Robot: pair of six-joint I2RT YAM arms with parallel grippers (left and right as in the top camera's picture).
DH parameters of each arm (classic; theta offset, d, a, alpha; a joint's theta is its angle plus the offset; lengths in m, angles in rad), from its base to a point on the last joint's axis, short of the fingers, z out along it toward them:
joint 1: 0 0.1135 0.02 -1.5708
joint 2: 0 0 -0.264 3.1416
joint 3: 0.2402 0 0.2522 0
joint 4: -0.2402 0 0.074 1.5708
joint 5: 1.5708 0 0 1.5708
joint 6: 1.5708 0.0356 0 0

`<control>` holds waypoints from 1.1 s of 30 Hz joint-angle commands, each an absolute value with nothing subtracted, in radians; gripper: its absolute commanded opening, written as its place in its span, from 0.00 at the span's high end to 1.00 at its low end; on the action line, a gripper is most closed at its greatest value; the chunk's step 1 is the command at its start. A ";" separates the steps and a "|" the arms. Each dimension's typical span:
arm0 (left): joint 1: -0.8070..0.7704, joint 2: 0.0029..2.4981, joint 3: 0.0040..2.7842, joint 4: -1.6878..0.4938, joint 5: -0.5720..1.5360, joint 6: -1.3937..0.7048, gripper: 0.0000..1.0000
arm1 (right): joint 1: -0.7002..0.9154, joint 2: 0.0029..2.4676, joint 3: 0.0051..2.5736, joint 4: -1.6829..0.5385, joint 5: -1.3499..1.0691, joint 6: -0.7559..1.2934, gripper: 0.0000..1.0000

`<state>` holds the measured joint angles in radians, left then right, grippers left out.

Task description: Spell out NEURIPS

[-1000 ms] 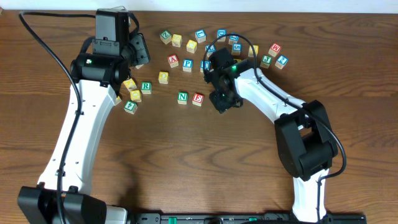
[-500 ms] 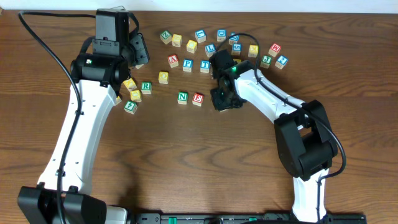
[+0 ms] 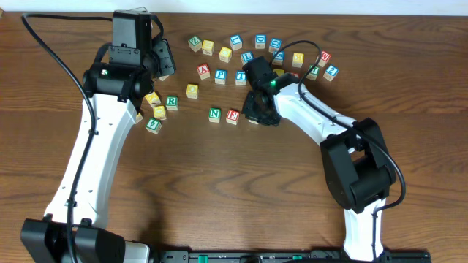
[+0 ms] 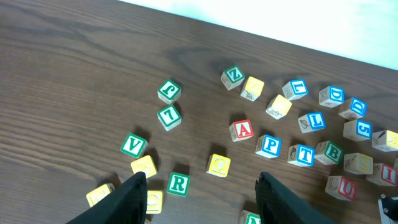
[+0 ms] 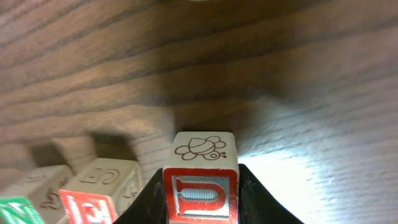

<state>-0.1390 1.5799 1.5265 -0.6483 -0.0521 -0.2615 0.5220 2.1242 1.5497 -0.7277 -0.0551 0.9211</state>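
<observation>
U block [image 5: 200,194], held in right fingers [image 5: 260,202]

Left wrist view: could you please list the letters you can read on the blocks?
"V": green V block
"R": green R block
"A": red A block
"P": blue P block
"T": blue T block
"L": blue L block
Some remaining blocks: too tilted or faint to read reliably.

Soft shadows, glare on table [image 5: 323,180]
</observation>
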 commanded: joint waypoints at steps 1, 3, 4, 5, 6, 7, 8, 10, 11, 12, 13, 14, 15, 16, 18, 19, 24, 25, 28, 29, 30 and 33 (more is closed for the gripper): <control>-0.133 1.583 1.522 -0.651 -0.064 -0.256 0.44 | 0.543 2.130 1.528 -0.721 -0.050 1.098 0.70; -0.133 1.583 1.522 -0.651 -0.064 -0.256 0.44 | 0.548 2.130 1.528 -0.721 -0.044 1.133 0.70; -0.133 1.583 1.522 -0.651 -0.064 -0.256 0.44 | 0.551 2.130 1.528 -0.719 -0.043 1.132 0.70; -0.133 1.583 1.522 -0.651 -0.064 -0.256 0.45 | 0.553 2.130 1.528 -0.719 -0.038 1.132 0.70; -0.133 1.583 1.522 -0.651 -0.065 -0.256 0.45 | 0.554 2.130 1.529 -0.721 -0.032 1.127 0.68; -0.133 1.583 1.522 -0.651 -0.064 -0.256 0.44 | 0.554 2.130 1.529 -0.721 -0.028 1.116 0.62; -0.133 1.583 1.522 -0.651 -0.065 -0.256 0.45 | 0.554 2.130 1.531 -0.721 -0.028 1.091 0.58; -0.133 1.582 1.522 -0.651 -0.064 -0.256 0.44 | 0.551 2.130 1.542 -0.720 -0.029 1.026 0.46; -0.133 1.583 1.522 -0.651 -0.064 -0.256 0.45 | 0.549 2.130 1.552 -0.722 -0.029 0.984 0.44; -0.133 1.583 1.522 -0.651 -0.064 -0.256 0.45 | 0.546 2.128 1.565 -0.722 -0.034 0.938 0.39; -0.133 1.583 1.522 -0.651 -0.065 -0.256 0.45 | 0.544 2.125 1.578 -0.722 -0.038 0.891 0.33; -0.133 1.583 1.522 -0.651 -0.065 -0.256 0.45 | 0.542 2.123 1.592 -0.726 -0.041 0.841 0.30; -0.133 1.583 1.522 -0.651 -0.065 -0.256 0.45 | 0.541 2.119 1.610 -0.734 -0.046 0.778 0.28; -0.133 1.583 1.522 -0.651 -0.065 -0.256 0.44 | 0.541 2.119 1.622 -0.737 -0.051 0.718 0.29; -0.133 1.583 1.522 -0.651 -0.065 -0.256 0.45 | 0.541 2.118 1.646 -0.736 -0.089 0.531 0.29; -0.133 1.583 1.522 -0.651 -0.065 -0.256 0.45 | 0.541 2.118 1.653 -0.737 -0.109 0.443 0.29; -0.133 1.583 1.522 -0.651 -0.065 -0.256 0.45 | 0.545 2.119 1.655 -0.778 -0.106 0.104 0.25; -0.133 1.583 1.522 -0.651 -0.065 -0.256 0.45 | 0.545 2.120 1.655 -0.791 -0.107 0.046 0.24; -0.133 1.583 1.522 -0.651 -0.065 -0.256 0.44 | 0.545 2.127 1.655 -0.805 -0.103 -0.062 0.24; -0.133 1.583 1.522 -0.651 -0.065 -0.256 0.44 | 0.545 2.128 1.655 -0.808 -0.102 -0.086 0.24; -0.133 1.583 1.522 -0.651 -0.065 -0.256 0.45 | 0.545 2.134 1.654 -0.807 -0.103 -0.104 0.23; -0.133 1.583 1.522 -0.651 -0.065 -0.256 0.44 | 0.544 2.151 1.653 -0.808 -0.100 -0.137 0.25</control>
